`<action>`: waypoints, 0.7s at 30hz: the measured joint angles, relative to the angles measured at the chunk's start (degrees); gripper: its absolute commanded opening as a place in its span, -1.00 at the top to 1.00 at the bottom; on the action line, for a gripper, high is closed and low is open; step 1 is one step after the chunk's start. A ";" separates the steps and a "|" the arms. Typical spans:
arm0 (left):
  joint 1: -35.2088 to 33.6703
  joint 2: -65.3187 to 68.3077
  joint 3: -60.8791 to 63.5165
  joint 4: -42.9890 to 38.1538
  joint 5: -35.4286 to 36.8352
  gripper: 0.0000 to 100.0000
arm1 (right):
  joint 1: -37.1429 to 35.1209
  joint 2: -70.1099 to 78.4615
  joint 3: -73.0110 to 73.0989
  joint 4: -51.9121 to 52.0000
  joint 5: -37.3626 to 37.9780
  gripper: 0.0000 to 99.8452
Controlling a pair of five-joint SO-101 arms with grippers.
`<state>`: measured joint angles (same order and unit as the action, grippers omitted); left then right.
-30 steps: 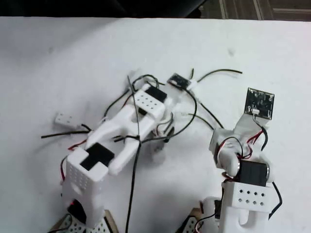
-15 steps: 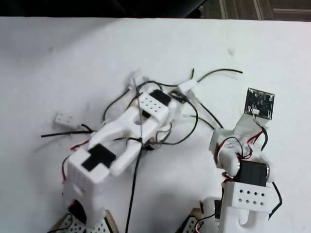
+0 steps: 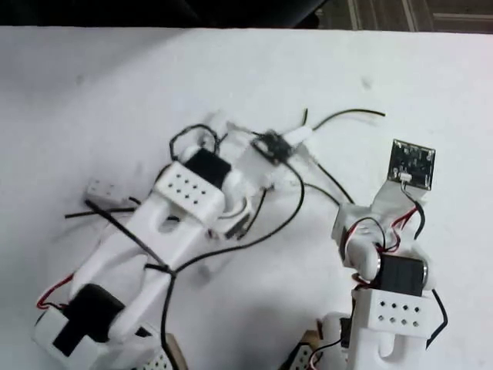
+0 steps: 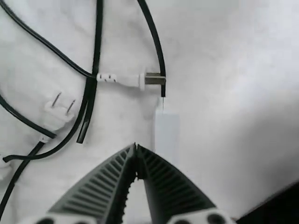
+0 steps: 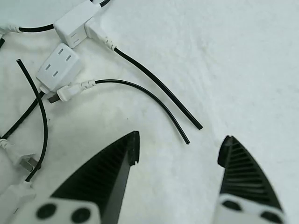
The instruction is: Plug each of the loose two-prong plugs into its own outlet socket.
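Observation:
My left gripper [image 4: 136, 151] is shut with nothing in it, just above the white table. Beyond its tips lie a pale white block [image 4: 166, 130], a white plug [image 4: 128, 80] with its prongs toward a black cord, and a second loose two-prong plug [image 4: 56, 111]. My right gripper [image 5: 181, 137] stands open over two black cord ends. Farther off are two white outlet blocks [image 5: 74, 21] [image 5: 58, 65]. One plug [image 5: 96, 30] sits against the first block, and another plug [image 5: 70, 91] lies beside the second.
In the high view the left arm [image 3: 192, 189] stretches from the bottom left into a tangle of black cords [image 3: 285, 208] at the table's middle. A small outlet block [image 3: 104, 190] lies left of it. The right arm [image 3: 389, 285] is folded at the lower right.
The left arm has drawn back and swung left, its elbow dropping toward the bottom left corner, dragging its own cable with it. The right arm has not moved.

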<state>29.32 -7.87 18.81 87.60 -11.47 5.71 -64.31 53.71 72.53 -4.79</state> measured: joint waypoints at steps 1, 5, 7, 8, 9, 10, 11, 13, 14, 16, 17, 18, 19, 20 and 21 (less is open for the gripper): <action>0.18 -0.26 1.58 0.00 -1.58 0.78 | 0.00 0.00 0.00 0.00 0.00 0.46; 0.35 -0.44 6.68 -0.70 -4.66 0.59 | 0.00 0.00 0.00 0.00 0.00 0.46; 0.35 -0.44 8.70 -1.93 -5.01 0.57 | 0.00 0.00 0.00 0.00 0.00 0.46; 0.35 -0.44 9.58 -2.37 -5.10 0.57 | 0.00 0.00 0.00 0.00 0.00 0.46; 0.35 -0.44 10.46 -3.16 -5.10 0.57 | 0.00 0.00 0.00 0.00 0.00 0.46; 0.35 -0.44 11.16 -4.31 -5.10 0.57 | 0.00 0.00 0.00 0.00 0.00 0.46; 0.35 -0.44 11.78 -5.27 -5.10 0.56 | 0.00 0.00 0.00 0.00 0.00 0.46; 0.35 -0.44 13.27 -8.35 -5.10 0.56 | 0.00 0.00 0.00 0.00 0.00 0.46; 0.35 -0.44 14.33 -9.93 -5.10 0.56 | 0.00 0.00 0.00 0.00 0.00 0.46; 0.35 -0.44 17.14 -13.80 -5.36 0.56 | 0.00 0.00 0.00 0.00 0.00 0.46; 0.35 -0.44 18.73 -15.91 -5.54 0.56 | 0.00 0.00 0.00 0.00 0.00 0.46; 0.35 -0.44 20.40 -18.11 -5.71 0.57 | 0.00 0.00 0.00 0.00 0.00 0.46; 0.35 -0.44 22.42 -20.22 -5.71 0.57 | 0.00 0.00 0.00 0.00 0.00 0.46; 0.35 -0.44 24.35 -22.51 -5.71 0.58 | 0.00 0.00 0.00 0.00 0.00 0.46; 0.35 -0.44 26.20 -24.53 -5.71 0.60 | 0.00 0.00 0.00 0.00 0.00 0.46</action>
<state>29.67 -8.31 45.01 63.08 -17.19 5.71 -64.31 53.71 72.53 -4.79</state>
